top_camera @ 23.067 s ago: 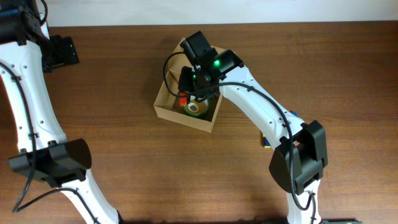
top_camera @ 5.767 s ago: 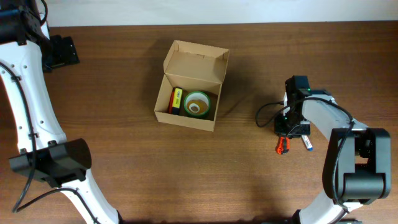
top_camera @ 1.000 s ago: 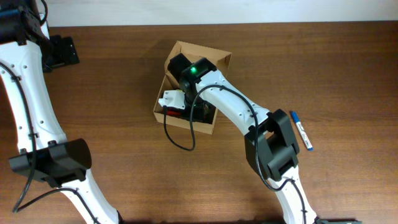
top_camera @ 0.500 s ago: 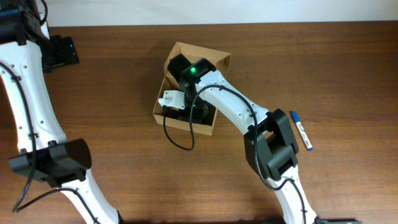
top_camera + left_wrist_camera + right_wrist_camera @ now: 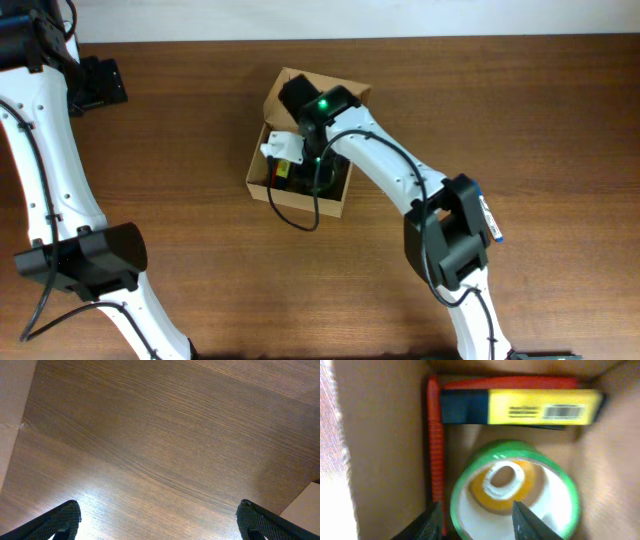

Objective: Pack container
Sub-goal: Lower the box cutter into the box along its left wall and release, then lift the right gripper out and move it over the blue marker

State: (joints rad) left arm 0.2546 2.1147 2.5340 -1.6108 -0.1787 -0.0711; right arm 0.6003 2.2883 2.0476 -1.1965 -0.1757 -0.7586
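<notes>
Down inside the container (image 5: 262, 186), the right gripper (image 5: 477, 519) hangs with its two fingers (image 5: 433, 519) parted to a middling width and nothing pinched between them. Through the wrist camera they frame the near rim of a green tape roll (image 5: 520, 491) lying flat on the box floor, though whether they touch it I cannot tell. The roll's core shows yellow-orange with a white ring round the hole. At 9 o'clock of the roll a red pen (image 5: 436, 445) lies along the cardboard wall, just beside the roll. At 12 o'clock a yellow and dark blue pack (image 5: 520, 407) with a barcode lies across the box, with a red strip (image 5: 510, 382) showing behind it against the far wall. From overhead the right arm (image 5: 390, 165) reaches in from 4 o'clock and covers most of the opening, a green light lit on its wrist. The container sits a little toward 11 o'clock of the table's middle, its flap lid (image 5: 276, 90) open at the 12 o'clock side. A blue pen (image 5: 493, 228) lies on the table (image 5: 200, 250) at 4 o'clock of the box, well apart from it and partly under the arm's elbow. Far off at 10 o'clock, the left gripper (image 5: 157, 510) hovers over bare wood, fingers spread wide and holding nothing
</notes>
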